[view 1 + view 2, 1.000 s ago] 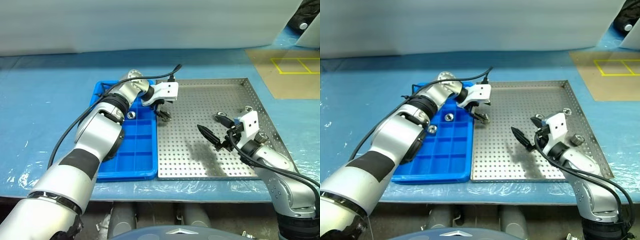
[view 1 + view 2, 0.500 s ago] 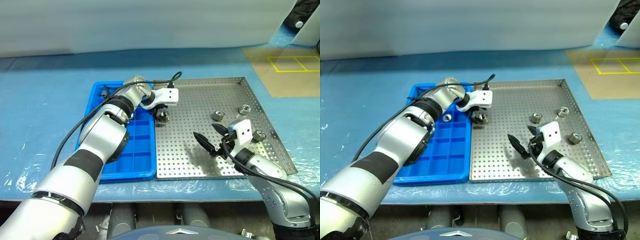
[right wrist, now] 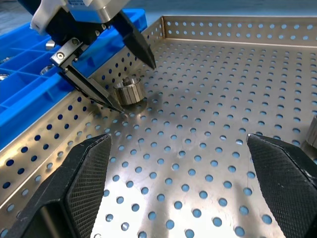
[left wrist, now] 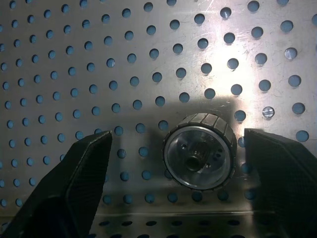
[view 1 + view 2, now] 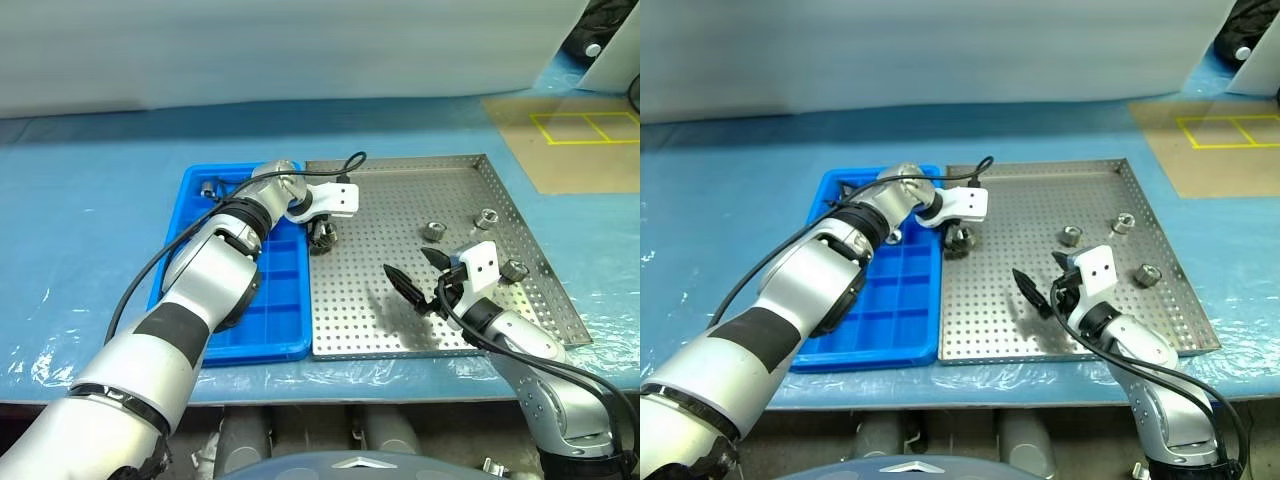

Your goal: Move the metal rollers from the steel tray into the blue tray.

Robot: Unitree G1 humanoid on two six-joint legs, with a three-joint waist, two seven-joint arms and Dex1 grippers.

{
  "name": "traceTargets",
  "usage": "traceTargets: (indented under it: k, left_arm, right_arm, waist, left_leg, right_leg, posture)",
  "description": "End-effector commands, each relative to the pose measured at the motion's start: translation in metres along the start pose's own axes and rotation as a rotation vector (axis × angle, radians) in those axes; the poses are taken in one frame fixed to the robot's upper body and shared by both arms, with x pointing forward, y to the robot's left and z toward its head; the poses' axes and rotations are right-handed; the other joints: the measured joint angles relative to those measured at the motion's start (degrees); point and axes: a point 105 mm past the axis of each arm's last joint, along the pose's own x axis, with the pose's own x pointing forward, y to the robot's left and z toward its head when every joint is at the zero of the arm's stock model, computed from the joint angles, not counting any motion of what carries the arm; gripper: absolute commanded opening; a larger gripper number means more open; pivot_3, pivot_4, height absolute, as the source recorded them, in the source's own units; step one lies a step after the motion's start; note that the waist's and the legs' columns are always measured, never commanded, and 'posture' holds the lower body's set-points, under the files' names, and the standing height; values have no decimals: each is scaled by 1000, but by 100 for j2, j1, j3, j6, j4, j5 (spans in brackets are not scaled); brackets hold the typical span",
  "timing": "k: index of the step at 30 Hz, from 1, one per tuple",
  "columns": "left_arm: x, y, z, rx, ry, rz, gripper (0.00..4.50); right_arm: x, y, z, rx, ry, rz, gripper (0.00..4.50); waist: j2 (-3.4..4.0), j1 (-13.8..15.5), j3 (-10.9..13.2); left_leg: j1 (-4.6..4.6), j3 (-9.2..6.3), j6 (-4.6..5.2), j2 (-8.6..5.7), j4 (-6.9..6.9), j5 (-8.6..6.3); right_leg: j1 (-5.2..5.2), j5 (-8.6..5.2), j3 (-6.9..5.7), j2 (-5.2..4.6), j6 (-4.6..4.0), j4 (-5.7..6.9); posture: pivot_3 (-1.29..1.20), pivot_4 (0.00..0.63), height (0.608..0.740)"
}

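The steel tray (image 5: 400, 320) lies beside the blue tray (image 5: 275, 320), edges touching. The left gripper (image 5: 322, 237) has come lower than a second ago, fingers spread wide to either side of one roller (image 4: 200, 150) near the tray's left rim. The right gripper (image 5: 417, 281), also spread wide and empty, has drawn slightly back. Three rollers (image 5: 436, 231) lie at the right.

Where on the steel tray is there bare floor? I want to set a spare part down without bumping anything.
The steel tray is bare along its far strip and across the middle between the grippers. Crowded spots: the left edge, where the left gripper straddles a roller, and the right side with three rollers by the right gripper.
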Motion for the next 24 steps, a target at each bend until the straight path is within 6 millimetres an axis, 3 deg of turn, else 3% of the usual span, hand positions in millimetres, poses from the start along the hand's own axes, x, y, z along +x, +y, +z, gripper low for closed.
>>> traceTargets:
  k: [1, 8, 12, 20, 24]
  left_arm:
    - [8, -7, -13, 4, 51, -3, 4467]
    - [10, -7, -14, 10, 38, 21, 4467]
    - [11, -8, -18, 43, 55, 29, 3651]
    - [10, -6, -22, 46, 56, 45, 3651]
    - [9, -6, -23, 17, 41, 41, 2836]
  right_arm:
    - [-2, 2, 16, -37, -67, -11, 4500]
    - [-2, 1, 16, -38, -67, -18, 4500]
    - [0, 2, 15, -41, -63, -9, 4500]
    - [2, 2, 16, -51, -62, 4, 4500]
    - [3, 3, 15, -47, -61, 9, 4500]
  waist:
    - [1, -34, -1]
    - [8, -48, -8]
    - [13, -48, -14]
    - [26, -58, -24]
    - [26, -59, -24]
  left_leg:
    - [8, 0, 1, -1, 0, -2]
    - [15, -3, 9, -6, -1, -9]
    - [15, -3, 15, -12, -1, -13]
    - [19, -3, 14, -12, 0, -13]
    - [17, -3, 13, -13, 0, -13]
  right_leg:
    - [9, 0, 0, 0, 0, -5]
    - [36, 9, 0, 0, 8, -47]
    - [39, 10, 1, -6, 7, -51]
    - [40, 10, 3, -6, 10, -52]
    - [39, 10, 4, -6, 11, -53]
  posture:
    - [-596, 150, 740]
    - [-591, 150, 740]
    - [-582, 150, 740]
    - [-564, 150, 740]
    - [-560, 150, 740]
